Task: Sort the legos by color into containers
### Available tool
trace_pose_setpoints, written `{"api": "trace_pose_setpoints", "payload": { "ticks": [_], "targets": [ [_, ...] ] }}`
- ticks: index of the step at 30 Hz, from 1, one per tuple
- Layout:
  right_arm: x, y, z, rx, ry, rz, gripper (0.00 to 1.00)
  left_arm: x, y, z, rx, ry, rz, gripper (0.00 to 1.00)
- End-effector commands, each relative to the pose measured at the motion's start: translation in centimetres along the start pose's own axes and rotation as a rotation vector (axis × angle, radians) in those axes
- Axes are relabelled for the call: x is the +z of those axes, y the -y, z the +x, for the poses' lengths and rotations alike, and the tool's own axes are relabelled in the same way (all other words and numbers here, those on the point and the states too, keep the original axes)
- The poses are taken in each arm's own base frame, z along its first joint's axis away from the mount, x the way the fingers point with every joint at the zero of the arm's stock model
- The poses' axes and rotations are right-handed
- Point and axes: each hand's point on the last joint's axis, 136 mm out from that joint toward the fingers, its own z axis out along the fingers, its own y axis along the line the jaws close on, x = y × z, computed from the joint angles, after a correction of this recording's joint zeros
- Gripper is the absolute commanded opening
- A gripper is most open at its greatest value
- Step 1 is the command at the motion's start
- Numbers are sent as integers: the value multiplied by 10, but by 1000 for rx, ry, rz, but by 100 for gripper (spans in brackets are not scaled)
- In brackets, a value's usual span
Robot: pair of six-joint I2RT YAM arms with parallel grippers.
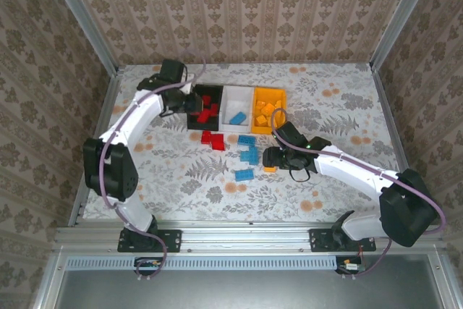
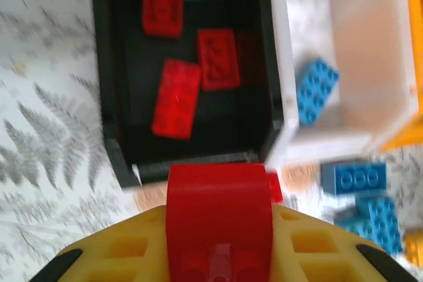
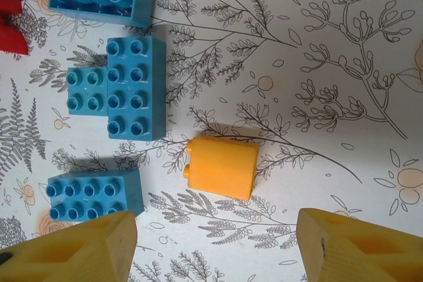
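Legos lie near the middle of the table. The left gripper pinches a red brick at the rim of the black bin; released early, it may fall outside. The right gripper, jaws spread, hangs over one yellow brick beside four blue bricks. That bin holds three red bricks, the white bin one blue brick.

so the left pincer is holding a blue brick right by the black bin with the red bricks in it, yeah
Not quite. The brick in the left pincer is red, not blue, as the left wrist view shows. The rest holds: it is right by the black bin, which has red bricks in it.
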Motion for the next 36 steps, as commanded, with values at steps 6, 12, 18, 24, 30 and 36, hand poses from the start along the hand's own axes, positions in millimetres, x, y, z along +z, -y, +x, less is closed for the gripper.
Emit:
{"api": "trace_pose_setpoints", "payload": {
  "ticks": [6, 12, 18, 24, 30, 36],
  "targets": [
    [-8, 19, 13, 5, -11, 69, 67, 51, -25, -45, 52, -37, -70, 30],
    [-9, 19, 19, -4, -25, 66, 68, 90, -31, -53, 62, -86, -80, 31],
    [-3, 21, 25, -31, -59, 88, 71, 96, -33, -54, 55, -94, -79, 51],
    [15, 13, 24, -46, -106, 111, 71, 79, -27, -55, 41, -82, -68, 63],
    [34, 2, 22, -73, -152, 138, 72, 29, -15, -52, 29, -36, -49, 72],
    [51, -2, 24, -100, -189, 183, 71, -12, -7, -14, 9, -16, -21, 76]
  ]
}}
